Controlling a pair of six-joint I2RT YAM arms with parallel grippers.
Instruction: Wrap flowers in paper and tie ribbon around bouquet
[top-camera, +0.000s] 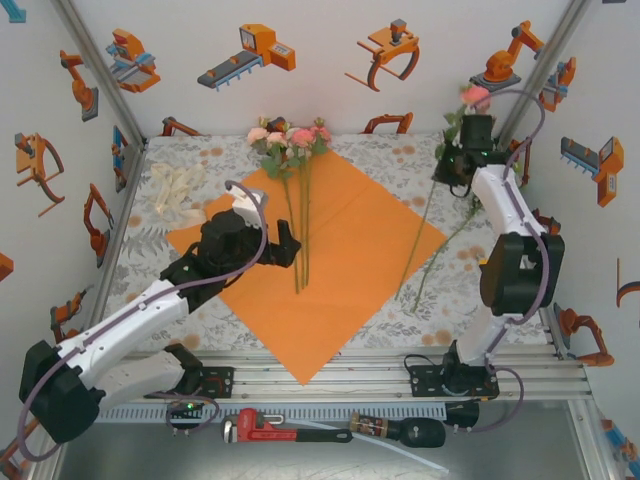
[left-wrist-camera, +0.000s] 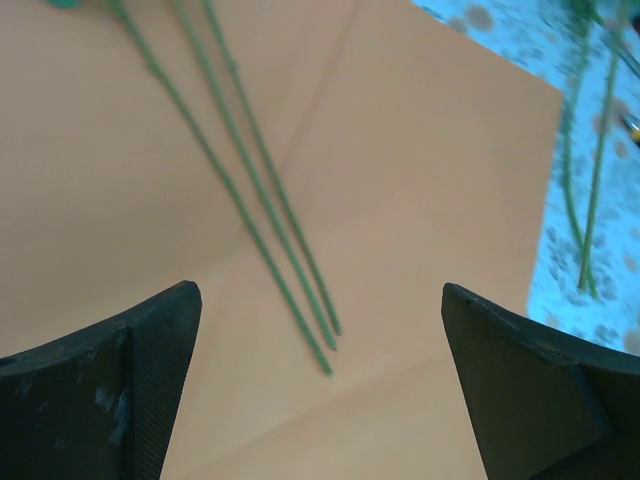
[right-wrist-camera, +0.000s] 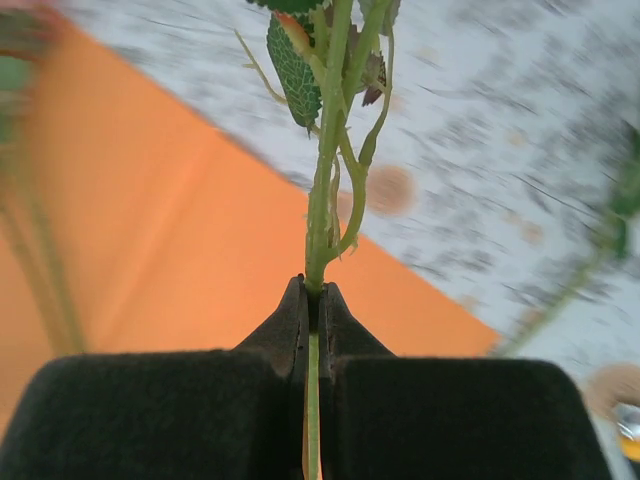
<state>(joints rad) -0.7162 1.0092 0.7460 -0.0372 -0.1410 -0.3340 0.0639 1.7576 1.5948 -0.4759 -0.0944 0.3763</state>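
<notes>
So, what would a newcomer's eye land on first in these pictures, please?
The bright orange paper, a diamond in the middle of the table, with a bunch of flowers across its far corner. Next, the right gripper, at the far right, shut on one rose stem.

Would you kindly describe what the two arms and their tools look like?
The left arm and right arm have white links between bulky black joints, with a greyish-purple cable looping alongside each. The left tool and right tool have matte black, wedge-shaped fingers.
</notes>
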